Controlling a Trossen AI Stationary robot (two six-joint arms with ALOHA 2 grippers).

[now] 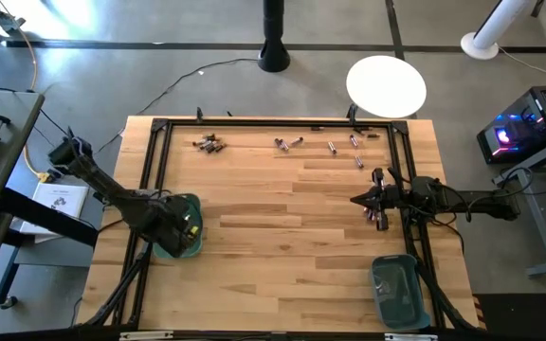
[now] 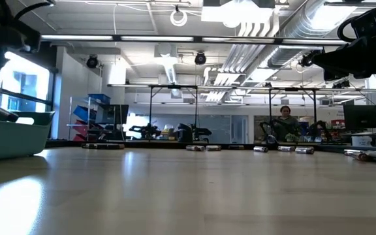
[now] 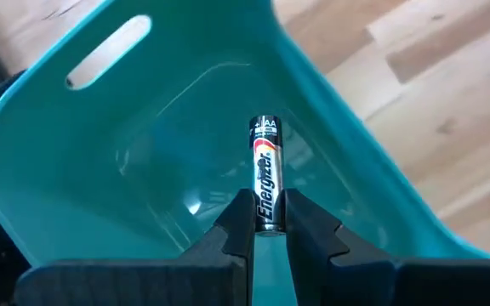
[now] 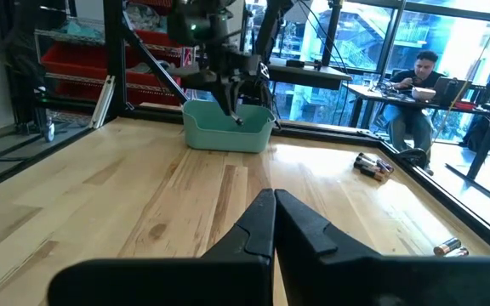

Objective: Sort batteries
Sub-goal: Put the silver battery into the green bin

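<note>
Left gripper [image 3: 268, 223] fingers clamped on silver-black AA battery [image 3: 265, 170], long axis pointing down into teal plastic bin [image 3: 83, 153]. Right gripper [image 4: 274, 223] fingers together, idle.

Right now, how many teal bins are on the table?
2. One teal bin sits at the table's left edge, under the left gripper, which holds an Energizer AA battery over it. The other teal bin sits near the front right corner.
</note>
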